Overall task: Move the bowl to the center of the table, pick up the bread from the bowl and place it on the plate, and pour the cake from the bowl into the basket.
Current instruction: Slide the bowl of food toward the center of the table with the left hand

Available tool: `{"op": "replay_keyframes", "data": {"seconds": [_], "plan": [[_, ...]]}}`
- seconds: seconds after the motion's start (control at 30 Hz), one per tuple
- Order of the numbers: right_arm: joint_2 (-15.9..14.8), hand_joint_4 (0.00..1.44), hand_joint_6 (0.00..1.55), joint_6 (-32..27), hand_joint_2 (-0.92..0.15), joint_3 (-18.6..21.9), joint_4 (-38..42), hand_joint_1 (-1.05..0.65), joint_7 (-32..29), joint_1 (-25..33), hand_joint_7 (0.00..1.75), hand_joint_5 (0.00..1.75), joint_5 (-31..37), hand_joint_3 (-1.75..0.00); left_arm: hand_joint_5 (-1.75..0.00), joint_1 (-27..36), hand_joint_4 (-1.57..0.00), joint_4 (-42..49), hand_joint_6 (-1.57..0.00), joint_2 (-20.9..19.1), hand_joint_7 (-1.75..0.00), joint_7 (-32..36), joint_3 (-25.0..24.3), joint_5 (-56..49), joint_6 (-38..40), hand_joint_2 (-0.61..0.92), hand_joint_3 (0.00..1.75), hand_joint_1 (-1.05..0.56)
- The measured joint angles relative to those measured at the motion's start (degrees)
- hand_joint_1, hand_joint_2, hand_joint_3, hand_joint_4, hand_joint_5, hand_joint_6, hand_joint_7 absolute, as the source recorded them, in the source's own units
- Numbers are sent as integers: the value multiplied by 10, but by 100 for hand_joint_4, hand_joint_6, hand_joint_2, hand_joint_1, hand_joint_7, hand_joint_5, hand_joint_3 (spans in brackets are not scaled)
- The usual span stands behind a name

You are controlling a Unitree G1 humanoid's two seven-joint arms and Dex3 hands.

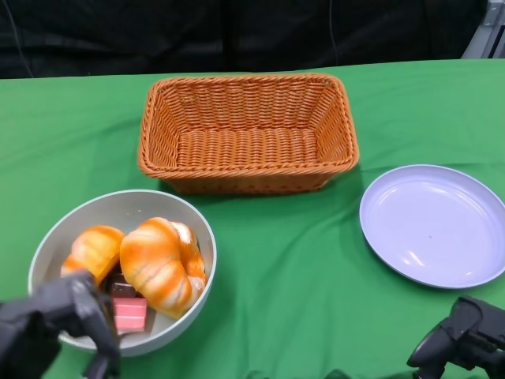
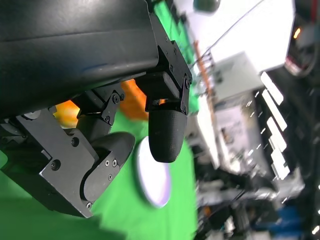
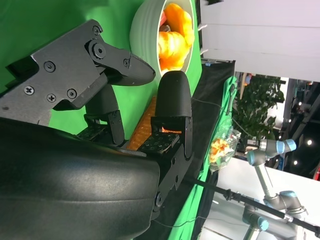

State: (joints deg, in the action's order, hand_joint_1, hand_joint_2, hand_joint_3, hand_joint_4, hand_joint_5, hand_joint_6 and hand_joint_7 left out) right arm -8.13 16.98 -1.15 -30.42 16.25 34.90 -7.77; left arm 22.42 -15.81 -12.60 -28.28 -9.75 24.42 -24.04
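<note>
A grey bowl (image 1: 126, 207) sits at the table's near left. It holds two orange striped breads, a large one (image 1: 163, 264) and a smaller one (image 1: 95, 251), plus a pink and brown cake (image 1: 129, 310). My left hand (image 1: 59, 322) hovers at the bowl's near rim, fingers nearly shut and holding nothing. In the left wrist view its fingers (image 2: 165, 132) are nearly shut, with bread (image 2: 134, 100) behind them. My right hand (image 1: 464, 339) hovers at the near right, below the lilac plate (image 1: 434, 225), empty with fingers apart (image 3: 172, 95). The right wrist view shows the bowl (image 3: 145, 30) beyond.
A woven orange basket (image 1: 247, 130) stands empty at the back centre. Green cloth (image 1: 292, 276) covers the table between bowl and plate. The plate (image 2: 155, 175) also shows in the left wrist view. Another robot arm (image 3: 272, 150) stands off the table.
</note>
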Motion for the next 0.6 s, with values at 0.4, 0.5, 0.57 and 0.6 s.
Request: {"op": "replay_keyframes", "data": {"seconds": [0.4, 0.5, 0.57, 0.6], "plan": [[6, 72, 70, 3, -53, -14, 8, -16, -14, -7, 123, 156, 31, -93, -136, -39, -74, -31, -80, 15, -91, 58, -70, 50, 45, 72, 70, -22], [6, 72, 70, 5, -53, -16, 13, -17, -13, -11, 123, 157, 31, -92, -112, -70, -75, 5, -85, 23, -61, 67, -89, 32, 20, 86, 33, -35], [7, 72, 70, 6, -54, -17, 16, -19, -13, -14, 122, 157, 32, -90, -83, -92, -74, 37, -88, 22, -33, 73, -105, 12, 1, 91, 19, -44], [7, 72, 70, 6, -54, -17, 18, -20, -14, -15, 122, 157, 32, -89, -63, -100, -72, 48, -86, 21, -18, 76, -113, 5, -4, 92, 19, -48]]}}
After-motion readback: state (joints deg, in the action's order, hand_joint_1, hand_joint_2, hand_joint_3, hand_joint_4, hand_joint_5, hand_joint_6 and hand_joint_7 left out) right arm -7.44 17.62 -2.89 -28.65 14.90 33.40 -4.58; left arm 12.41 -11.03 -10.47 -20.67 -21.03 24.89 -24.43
